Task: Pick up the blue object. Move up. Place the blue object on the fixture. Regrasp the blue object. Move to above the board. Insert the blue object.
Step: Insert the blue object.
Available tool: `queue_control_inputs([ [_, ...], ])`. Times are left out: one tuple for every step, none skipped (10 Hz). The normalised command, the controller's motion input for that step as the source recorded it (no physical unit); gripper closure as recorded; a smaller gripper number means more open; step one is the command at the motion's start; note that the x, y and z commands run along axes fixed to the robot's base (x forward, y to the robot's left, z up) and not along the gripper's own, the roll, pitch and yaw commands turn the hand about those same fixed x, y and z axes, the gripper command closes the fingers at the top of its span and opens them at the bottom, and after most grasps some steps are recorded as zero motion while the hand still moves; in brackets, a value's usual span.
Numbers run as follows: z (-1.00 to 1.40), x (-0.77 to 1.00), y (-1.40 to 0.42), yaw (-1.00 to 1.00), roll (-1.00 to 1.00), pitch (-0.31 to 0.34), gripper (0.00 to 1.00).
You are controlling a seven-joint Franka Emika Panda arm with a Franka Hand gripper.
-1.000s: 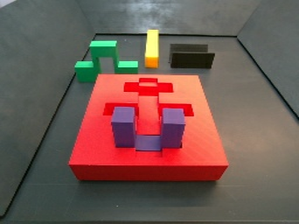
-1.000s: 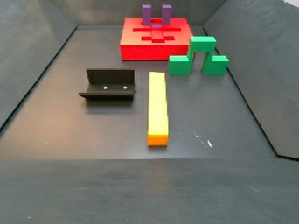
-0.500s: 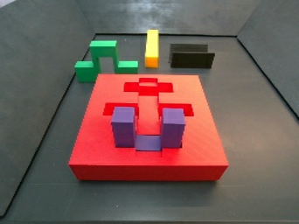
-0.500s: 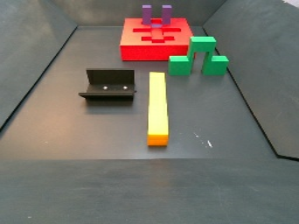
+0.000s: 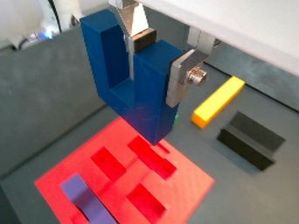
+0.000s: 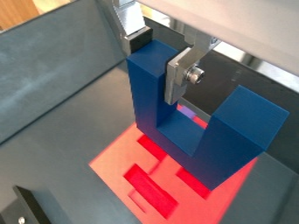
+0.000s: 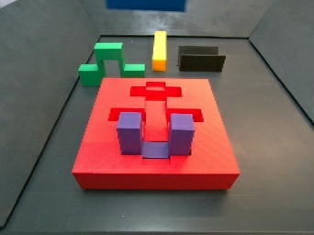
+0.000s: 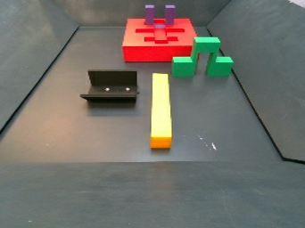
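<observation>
Above board point(image 5: 105, 166), hand point(image 5: 158, 66) grips blue object point(image 5: 122, 79).

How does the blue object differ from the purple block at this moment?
The blue object is dark blue and held in the claw above the board; the purple block is lighter and sits in a board recess. The blue object hangs prongs upward; the purple block's prongs also point up. Both are U-shaped.

It was a robot test cell, a lab bench boxed in by plain grey walls. On the dark floor lay bright blocks: a red board point(image 7: 154, 128), a green block point(image 7: 106, 62), a yellow bar point(image 8: 160, 108), and a black fixture point(image 8: 111, 87). The pincer point(image 5: 156, 54) hung above, clamping the blue object point(image 5: 126, 79).
</observation>
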Motion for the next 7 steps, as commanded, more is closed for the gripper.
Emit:
queue_control_inputs([
  [-0.39,0.76,0.2,0.17,-0.04,-0.18,1.0],
  [-0.48,0.62,0.09,0.24,0.05,-0.109,1.0],
  [-0.62,0.42,0.01,0.39,0.04,-0.111,1.0],
  [-0.7,0.28,0.0,0.43,0.18,-0.081,1.0],
  [-0.69,0.11,0.0,0.37,0.25,-0.079,1.0],
  [-0.61,0.0,0.0,0.23,0.33,-0.046,1.0],
  [-0.56,0.0,0.0,0.11,0.39,0.0,1.0],
])
